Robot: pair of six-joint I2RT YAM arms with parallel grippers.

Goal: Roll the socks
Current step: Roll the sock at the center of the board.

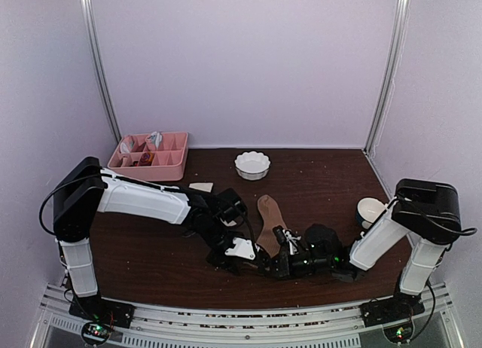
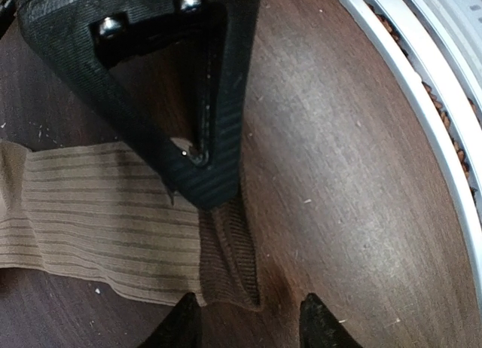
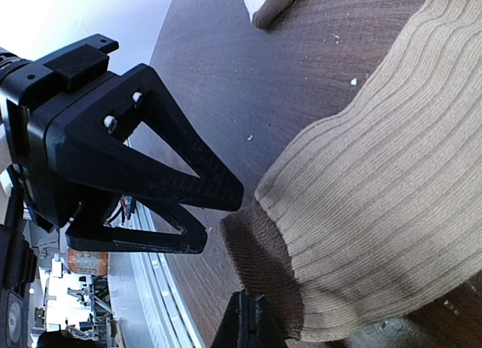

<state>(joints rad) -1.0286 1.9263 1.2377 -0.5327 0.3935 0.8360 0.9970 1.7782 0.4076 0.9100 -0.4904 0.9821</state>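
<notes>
One sock (image 1: 267, 216) lies lengthwise mid-table. The wrist views show it as ribbed beige with a dark brown cuff (image 2: 226, 250). I cannot make out a second sock apart from it. My left gripper (image 2: 252, 329) is open, low over the table, with its fingertips (image 2: 184, 325) on either side of the cuff end. My right gripper (image 3: 248, 322) is shut, with its tips pinched at the cuff (image 3: 263, 273), and its black finger (image 2: 197, 178) presses where cuff meets leg. Both grippers meet at the sock's near end, the left (image 1: 256, 262) and the right (image 1: 276, 256).
A white scalloped bowl (image 1: 252, 165) stands behind the sock. A pink divided tray (image 1: 151, 156) with small items sits at the back left. A white cup-like thing (image 1: 369, 210) stands at the right. A small cream scrap (image 1: 201, 187) lies by the left arm. The metal rail (image 2: 422, 99) runs along the near edge.
</notes>
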